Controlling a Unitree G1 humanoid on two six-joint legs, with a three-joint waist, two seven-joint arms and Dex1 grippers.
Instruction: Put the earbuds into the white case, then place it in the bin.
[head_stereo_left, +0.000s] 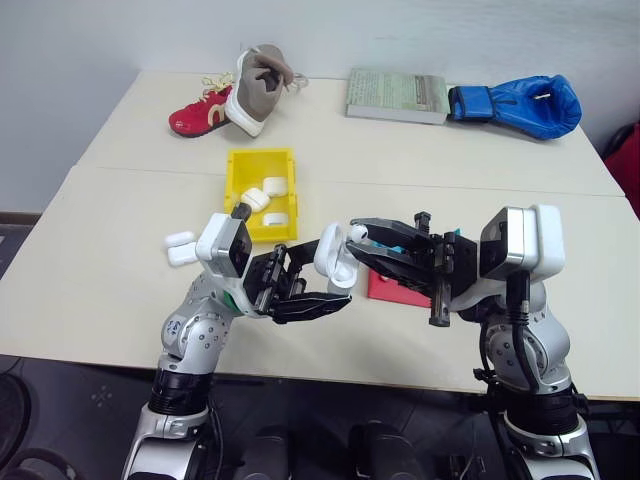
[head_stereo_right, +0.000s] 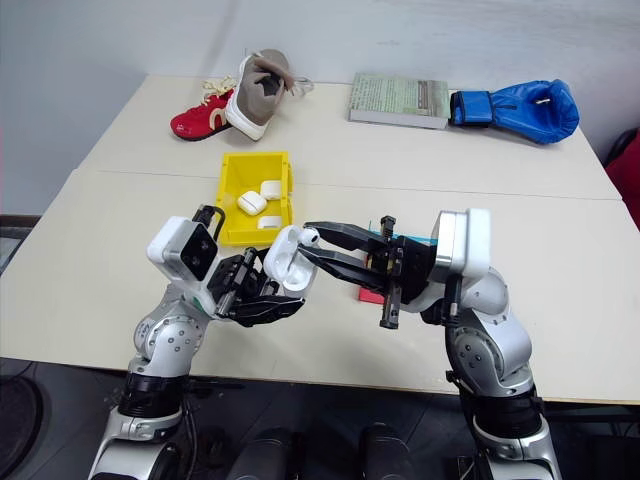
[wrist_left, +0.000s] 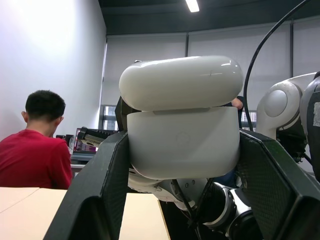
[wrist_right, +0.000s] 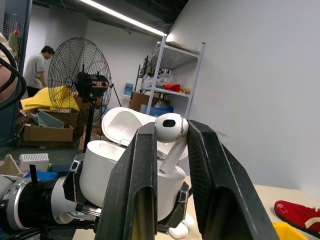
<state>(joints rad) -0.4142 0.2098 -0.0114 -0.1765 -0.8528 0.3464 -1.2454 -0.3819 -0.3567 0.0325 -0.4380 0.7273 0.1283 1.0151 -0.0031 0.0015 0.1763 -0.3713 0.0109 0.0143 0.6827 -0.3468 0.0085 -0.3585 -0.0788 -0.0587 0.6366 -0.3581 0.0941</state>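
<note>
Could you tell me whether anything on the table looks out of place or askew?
Yes: the grey shoe at the far edge stands tipped up on the red shoe rather than lying flat, and two white cases lie loose outside the yellow bin.

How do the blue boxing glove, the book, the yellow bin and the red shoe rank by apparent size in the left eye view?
1. Blue boxing glove and book: these look about alike, so I do not rank them.
2. Yellow bin: partly hidden by the left arm, so unsure.
3. Red shoe: smallest, partly hidden behind the grey shoe.
</note>
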